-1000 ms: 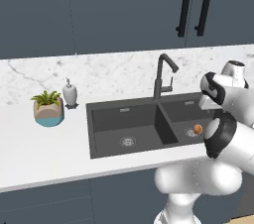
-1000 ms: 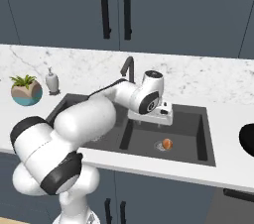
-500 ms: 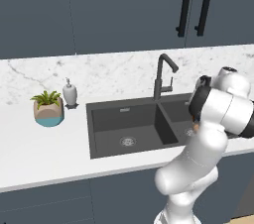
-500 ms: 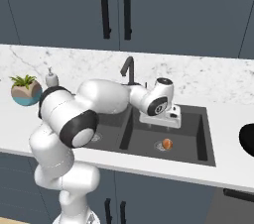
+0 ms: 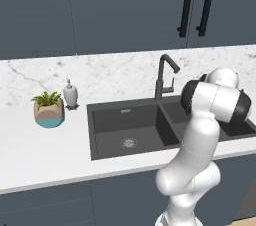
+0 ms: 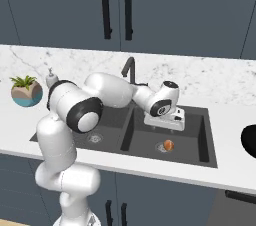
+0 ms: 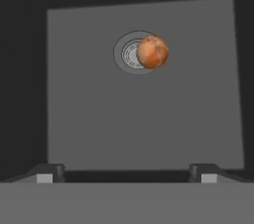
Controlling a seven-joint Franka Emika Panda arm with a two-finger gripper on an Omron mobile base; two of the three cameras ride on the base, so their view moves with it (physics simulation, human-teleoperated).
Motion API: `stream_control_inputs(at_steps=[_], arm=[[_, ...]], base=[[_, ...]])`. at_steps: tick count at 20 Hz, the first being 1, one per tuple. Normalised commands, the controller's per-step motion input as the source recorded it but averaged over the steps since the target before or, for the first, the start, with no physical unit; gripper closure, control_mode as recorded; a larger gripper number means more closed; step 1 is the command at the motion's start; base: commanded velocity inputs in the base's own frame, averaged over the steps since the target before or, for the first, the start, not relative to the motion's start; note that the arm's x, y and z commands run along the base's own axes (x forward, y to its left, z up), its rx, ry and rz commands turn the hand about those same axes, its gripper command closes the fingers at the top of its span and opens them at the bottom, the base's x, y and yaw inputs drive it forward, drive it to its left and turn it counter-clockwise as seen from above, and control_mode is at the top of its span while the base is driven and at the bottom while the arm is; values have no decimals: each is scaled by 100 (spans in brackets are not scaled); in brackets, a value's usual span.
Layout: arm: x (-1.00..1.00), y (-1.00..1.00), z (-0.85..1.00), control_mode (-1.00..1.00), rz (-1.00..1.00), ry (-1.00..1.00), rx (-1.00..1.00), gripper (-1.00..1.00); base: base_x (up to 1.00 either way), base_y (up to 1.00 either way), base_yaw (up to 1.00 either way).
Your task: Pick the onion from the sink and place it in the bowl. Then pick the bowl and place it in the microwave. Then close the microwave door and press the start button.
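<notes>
One round orange-brown onion [image 7: 152,52]

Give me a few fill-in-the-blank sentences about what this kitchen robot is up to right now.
1. The small orange-brown onion lies beside the round metal ____ of the dark grey sink.
2. The tool hangs above the onion with its jaws ____.
3. The dark angular faucet stands at the sink's ____ edge.

Missing: drain; open; back

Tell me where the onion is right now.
The onion lies on the floor of the sink's right basin, beside the round drain, in the right base view below the open pincer.
</notes>
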Motion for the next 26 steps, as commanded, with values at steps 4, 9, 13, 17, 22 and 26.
stream_control_inputs(at_steps=[4, 9, 13, 17, 22, 26], arm=[[3, -11, -34, -100, 0, -7, 0, -100], [24, 0, -49, -100, -1, -2, 0, -100], [24, -2, -41, -100, 0, 0, 0, -100], [16, -3, -35, -100, 0, 0, 0, -100], [21, 0, -26, -100, 0, 0, 0, -100], [30, -3, -32, -100, 0, 0, 0, -100]], base=[[0, 0, 0], [0, 0, 0], [0, 0, 0], [0, 0, 0], [0, 0, 0], [0, 0, 0]])
